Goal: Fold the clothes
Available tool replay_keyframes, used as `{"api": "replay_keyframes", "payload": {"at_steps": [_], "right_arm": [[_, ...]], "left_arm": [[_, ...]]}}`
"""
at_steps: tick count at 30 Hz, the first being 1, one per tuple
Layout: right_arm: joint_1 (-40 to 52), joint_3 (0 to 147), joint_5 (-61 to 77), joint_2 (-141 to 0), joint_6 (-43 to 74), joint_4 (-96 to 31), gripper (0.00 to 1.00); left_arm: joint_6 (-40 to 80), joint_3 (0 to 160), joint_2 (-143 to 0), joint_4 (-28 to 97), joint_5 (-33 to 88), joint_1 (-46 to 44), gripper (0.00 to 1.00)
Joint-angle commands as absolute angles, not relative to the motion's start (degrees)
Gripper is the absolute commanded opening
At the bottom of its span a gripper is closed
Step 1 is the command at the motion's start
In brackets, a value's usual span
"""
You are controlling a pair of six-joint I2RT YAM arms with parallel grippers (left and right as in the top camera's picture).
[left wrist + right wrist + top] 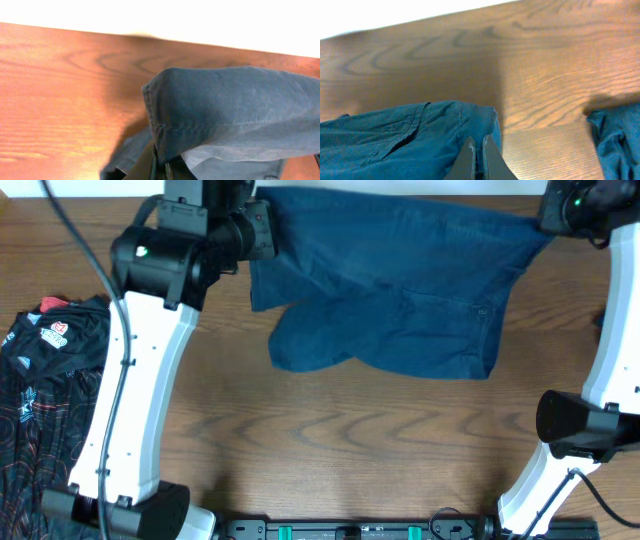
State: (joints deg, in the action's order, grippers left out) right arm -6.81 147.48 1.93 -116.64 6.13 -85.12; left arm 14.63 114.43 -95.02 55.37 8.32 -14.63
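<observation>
The blue denim-like garment [390, 280] hangs and lies at the back middle of the wooden table, stretched between both arms. My left gripper [262, 232] is shut on its left upper corner. From the left wrist, the hemmed cloth corner [225, 110] rises out of the closed left gripper [162, 164]. My right gripper [548, 218] is shut on the right upper corner. In the right wrist view the right gripper [478, 143] pinches the blue cloth [410, 142] by its edge. A black jersey [45, 390] with thin red lines and a white-red logo lies crumpled at the left edge.
Bare wooden table [340, 430] stretches in front of the blue garment. A black rail [350, 530] runs along the front edge between the two arm bases. Another fold of blue cloth [617, 142] shows at the right of the right wrist view.
</observation>
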Motion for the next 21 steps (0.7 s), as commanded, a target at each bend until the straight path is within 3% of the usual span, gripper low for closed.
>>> {"api": "replay_keyframes", "payload": {"at_steps": [1, 21], "right_arm": [[-7.29, 153.32, 0.47, -113.43, 6.7, -86.11, 0.01], [-5.93, 158.54, 0.75, -91.13, 10.41, -87.74, 0.01]], "left_arm": [[13.1, 116.36, -91.68, 55.66, 2.76, -14.39, 0.06], [8.58, 116.79, -63.46, 57.78, -6.13, -14.39, 0.06]]}}
